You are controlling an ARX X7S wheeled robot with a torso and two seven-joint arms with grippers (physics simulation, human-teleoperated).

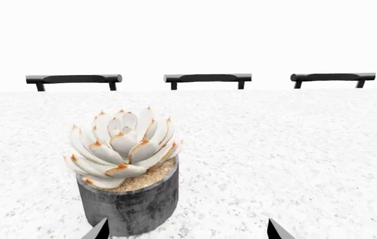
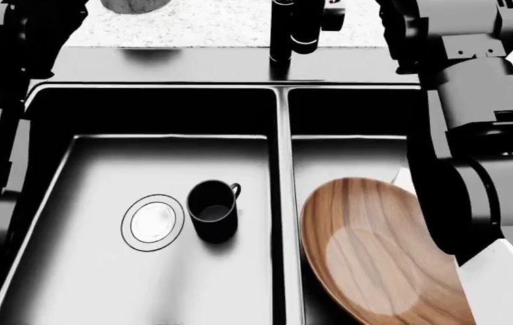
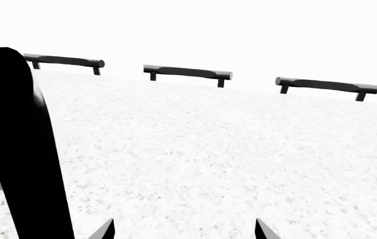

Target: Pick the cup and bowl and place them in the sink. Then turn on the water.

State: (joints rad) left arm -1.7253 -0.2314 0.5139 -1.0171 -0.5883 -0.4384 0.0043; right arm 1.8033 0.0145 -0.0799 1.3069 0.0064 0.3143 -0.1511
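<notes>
The white speckled stone desk (image 1: 295, 149) spreads out ahead of both claws, and three black bar handles (image 1: 207, 78) line its far edge, well beyond the claw tips.

The black rectangular double-basin sink (image 2: 279, 135) lies below the head camera, between the two arms; neither claw shows in that view, so its distance from them cannot be told. A centre divider splits it into two basins.

The wide shallow brown wooden bowl (image 2: 374, 250) with visible grain sits tilted in the sink's right basin, leaning toward the right arm's side.

The tall black faucet (image 3: 22, 149) stands close ahead of the right claw (image 3: 184, 230), off to one side of its tips and not between them.

The grey plant pot (image 1: 132, 201) with a pale succulent (image 1: 122, 147) stands on the desk just ahead of the left claw (image 1: 186, 230), next to one fingertip (image 1: 98, 230).

The small matte black cylindrical cup (image 2: 213, 210) with a loop handle stands upright in the sink's left basin, just beside the round silver drain (image 2: 153, 222).

Both claws are spread wide, tips well apart, and nothing sits between them.
</notes>
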